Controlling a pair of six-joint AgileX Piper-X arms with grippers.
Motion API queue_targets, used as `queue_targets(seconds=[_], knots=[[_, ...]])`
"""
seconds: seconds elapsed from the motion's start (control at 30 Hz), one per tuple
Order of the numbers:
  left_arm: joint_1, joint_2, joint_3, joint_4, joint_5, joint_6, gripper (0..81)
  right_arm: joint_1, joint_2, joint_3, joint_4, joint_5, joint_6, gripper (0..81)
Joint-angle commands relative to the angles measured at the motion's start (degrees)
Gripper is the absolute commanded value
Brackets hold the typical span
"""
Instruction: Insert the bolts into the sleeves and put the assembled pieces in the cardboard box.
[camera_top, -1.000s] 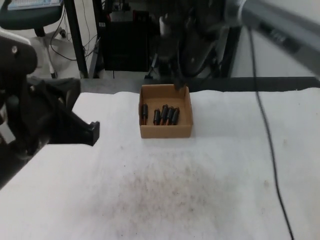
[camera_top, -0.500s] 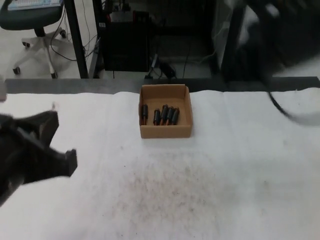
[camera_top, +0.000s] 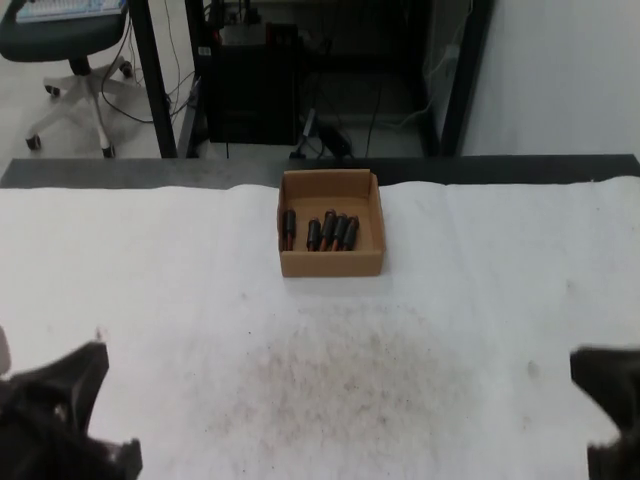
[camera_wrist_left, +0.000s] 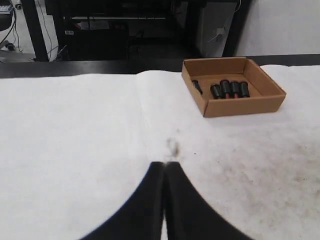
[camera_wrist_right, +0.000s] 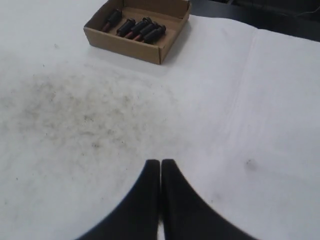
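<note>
The cardboard box (camera_top: 368, 225) stands at the far middle of the white bench, with several dark assembled bolt-and-sleeve pieces (camera_top: 330, 231) lying side by side in it. In the left wrist view the box (camera_wrist_left: 260, 97) and its pieces (camera_wrist_left: 227, 89) are far from my left gripper (camera_wrist_left: 164, 167), which is shut with nothing in it. My right gripper (camera_wrist_right: 160, 165) is shut and empty too, well back from the box (camera_wrist_right: 125, 41) and the pieces (camera_wrist_right: 137, 29). In the high view the arms sit low at the near left corner (camera_top: 60, 425) and near right corner (camera_top: 612, 410).
A grey smudged patch (camera_top: 350, 370) marks the white cover in front of the box. Behind the bench's far edge are a dark rack (camera_top: 260, 70) with cables and an office chair (camera_top: 70, 40).
Both arms have pulled back from the box toward the near corners of the bench. The arm that was over the box has gone from there. The box and its pieces have not moved.
</note>
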Motion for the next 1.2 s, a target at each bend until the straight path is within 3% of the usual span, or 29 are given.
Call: queue_targets(seconds=[0.0,0.23,1.17], knots=[[0.05,-0.45,0.65,0.51,-0.4,-0.54,0.3,-0.27,-3.56,4.31,-0.3,0.22,0.41,0.8],[0.05,-0.45,1.44,4.51,-0.4,-0.03,0.3,-0.27,-3.73,9.82,-0.39,3.72,0.41,0.8],[0.05,-0.45,2.61,4.15,0.13,-0.45,0.3,-0.09,-3.73,9.92,-0.38,4.52,0.41,0.8]])
